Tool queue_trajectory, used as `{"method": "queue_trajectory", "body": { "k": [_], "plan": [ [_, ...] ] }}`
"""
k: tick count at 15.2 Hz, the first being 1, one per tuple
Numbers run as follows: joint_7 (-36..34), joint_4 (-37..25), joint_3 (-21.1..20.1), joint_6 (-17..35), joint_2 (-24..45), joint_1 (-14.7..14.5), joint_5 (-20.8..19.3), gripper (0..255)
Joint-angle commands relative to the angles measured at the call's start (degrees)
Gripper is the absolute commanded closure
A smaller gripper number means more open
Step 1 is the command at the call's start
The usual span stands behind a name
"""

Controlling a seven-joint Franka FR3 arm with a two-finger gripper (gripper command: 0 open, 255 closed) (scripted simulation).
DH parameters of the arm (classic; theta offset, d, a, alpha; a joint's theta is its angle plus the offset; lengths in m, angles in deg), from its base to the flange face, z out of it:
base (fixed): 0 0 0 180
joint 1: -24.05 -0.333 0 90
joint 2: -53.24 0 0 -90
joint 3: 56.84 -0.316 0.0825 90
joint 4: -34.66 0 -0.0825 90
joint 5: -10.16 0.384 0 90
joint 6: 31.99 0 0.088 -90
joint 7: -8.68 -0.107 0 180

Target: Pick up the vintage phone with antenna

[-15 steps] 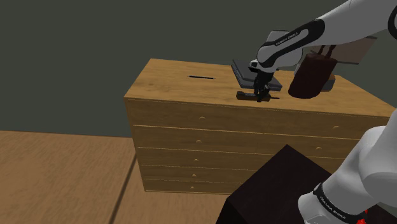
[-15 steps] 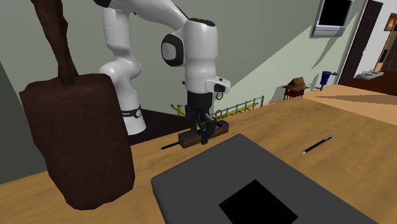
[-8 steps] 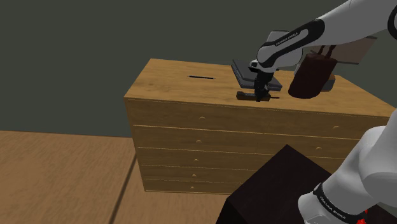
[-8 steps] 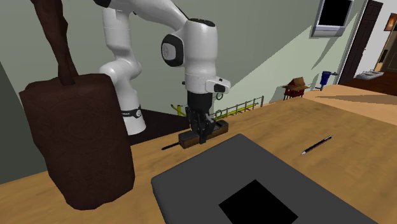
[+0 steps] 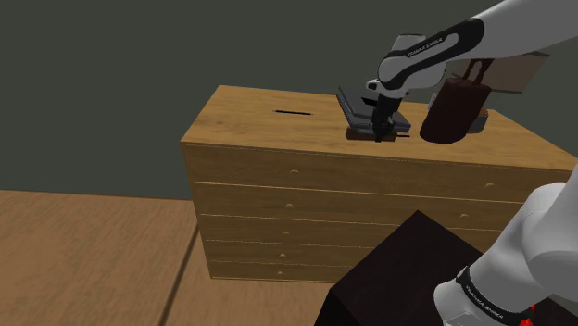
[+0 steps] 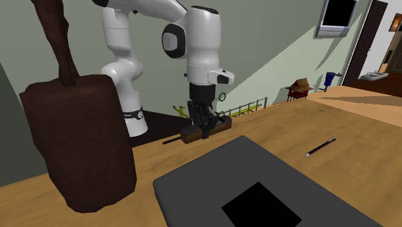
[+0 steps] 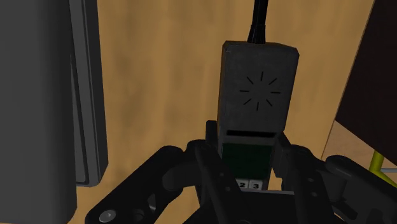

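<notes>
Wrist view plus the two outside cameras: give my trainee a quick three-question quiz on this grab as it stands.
1. True or false: the gripper is shut on the phone, with one finger on each long side.
2. Which of these lies on the dresser top next to the phone?
A. a flat grey slab
B. a red mug
C. a banana
3. Fill in: the phone's antenna points ___ from the gripper.
Key: 1 true; 2 A; 3 away.
</notes>
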Motion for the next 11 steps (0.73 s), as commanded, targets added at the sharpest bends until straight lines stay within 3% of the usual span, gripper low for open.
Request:
{"method": "queue_trajectory", "body": {
  "k": [1, 11],
  "plan": [
    [-0.54, -0.51, -0.03, -1.4, -1.04, -0.12, -0.69, 255],
    [-1.8, -4.05, -0.25, -7.55, -4.11, -0.33, -2.51, 255]
  ]
}}
